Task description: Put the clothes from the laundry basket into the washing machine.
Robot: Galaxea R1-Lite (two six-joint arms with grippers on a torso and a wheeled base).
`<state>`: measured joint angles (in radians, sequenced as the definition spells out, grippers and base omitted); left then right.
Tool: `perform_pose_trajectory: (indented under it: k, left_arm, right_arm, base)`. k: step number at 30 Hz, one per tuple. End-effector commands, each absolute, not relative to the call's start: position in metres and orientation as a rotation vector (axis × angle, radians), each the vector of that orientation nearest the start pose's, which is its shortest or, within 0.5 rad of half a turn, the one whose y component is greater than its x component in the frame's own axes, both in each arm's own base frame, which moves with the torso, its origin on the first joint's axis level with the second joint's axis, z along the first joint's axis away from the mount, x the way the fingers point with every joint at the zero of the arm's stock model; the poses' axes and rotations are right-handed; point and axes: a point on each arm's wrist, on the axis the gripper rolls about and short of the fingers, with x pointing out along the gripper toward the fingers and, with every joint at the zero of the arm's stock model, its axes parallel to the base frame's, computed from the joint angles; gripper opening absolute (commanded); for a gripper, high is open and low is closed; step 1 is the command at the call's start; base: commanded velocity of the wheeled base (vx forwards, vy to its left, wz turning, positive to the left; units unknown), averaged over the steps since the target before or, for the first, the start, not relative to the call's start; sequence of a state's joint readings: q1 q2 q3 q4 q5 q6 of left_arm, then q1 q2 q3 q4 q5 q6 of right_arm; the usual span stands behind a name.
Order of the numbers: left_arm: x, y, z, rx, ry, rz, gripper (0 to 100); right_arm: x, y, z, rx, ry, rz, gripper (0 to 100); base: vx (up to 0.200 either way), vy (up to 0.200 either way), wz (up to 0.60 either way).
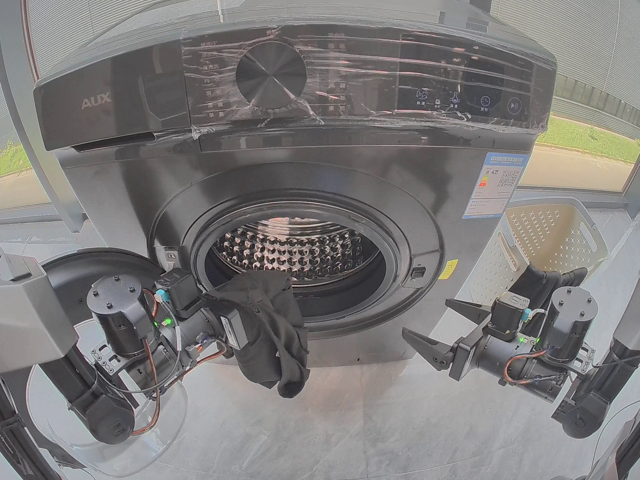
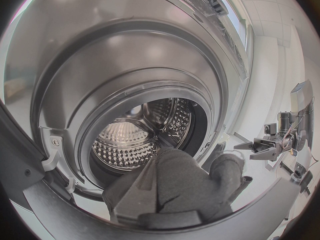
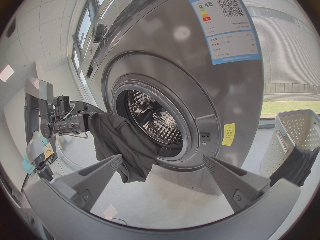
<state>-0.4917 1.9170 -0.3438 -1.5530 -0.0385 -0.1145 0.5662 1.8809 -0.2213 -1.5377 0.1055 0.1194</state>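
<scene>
Nearest the robot, the left gripper has its jaws pinching a bunched upper fold of a dark garment. The right gripper stands low in front of the machine's right side with its jaws spread and nothing between them. The held garment is black or charcoal, matte and creased. It drapes over the gripper and hangs in a loose tail below the lower rim of the washing machine opening, outside the drum. Judged by its drape, the item is light, soft and limp, with no stiffness. It should be held at a gathered fold rather than an edge. The hanging tail is likely to catch on the door seal unless it is lifted clear. The door stands open to the left. Farther right, beside the machine, the pale perforated laundry basket holds a second dark garment, slumped over its near rim.
</scene>
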Motion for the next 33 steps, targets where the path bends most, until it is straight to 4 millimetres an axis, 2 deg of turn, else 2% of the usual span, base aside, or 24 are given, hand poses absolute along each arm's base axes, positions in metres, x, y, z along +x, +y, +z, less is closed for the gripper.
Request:
perform_pose_trajectory:
  k: [1, 8, 14, 17, 24, 30, 33]
  left_arm:
    - [0.246, -0.133, 0.103, -0.106, 0.053, -0.529, 0]
    - [0.243, -0.144, 0.098, -0.073, 0.064, -0.502, 0]
    - [0.269, -0.163, 0.089, -0.050, 0.034, -0.525, 0]
    - [0.285, -0.171, 0.074, -0.048, 0.052, -0.540, 0]
    - [0.339, -0.190, 0.069, -0.102, -0.057, -0.503, 0]
    - [0.356, -0.198, 0.050, -0.091, -0.046, -0.496, 0]
    - [0.369, -0.200, 0.050, -0.094, -0.063, -0.475, 0]
  right_arm:
    - [0.204, 0.136, 0.093, 0.084, 0.169, 0.678, 100]
    - [0.192, 0.140, 0.101, 0.085, 0.147, 0.718, 100]
    - [0.182, 0.146, 0.097, 0.077, 0.171, 0.763, 100]
    - [0.178, 0.150, 0.097, 0.076, 0.174, 0.780, 100]
    - [0.176, 0.154, 0.094, 0.082, 0.192, 0.773, 100]
    - [0.177, 0.155, 0.090, 0.078, 0.209, 0.773, 100]
    - [0.178, 0.156, 0.089, 0.077, 0.212, 0.773, 100]
  base:
    - [0.000, 0.000, 0.00]
    - [0.000, 0.000, 0.00]
    - [0.000, 0.000, 0.00]
    - [0.000, 0.000, 0.00]
    - [0.000, 0.000, 0.00]
    - [0.000, 0.000, 0.00]
    - [0.000, 0.000, 0.00]
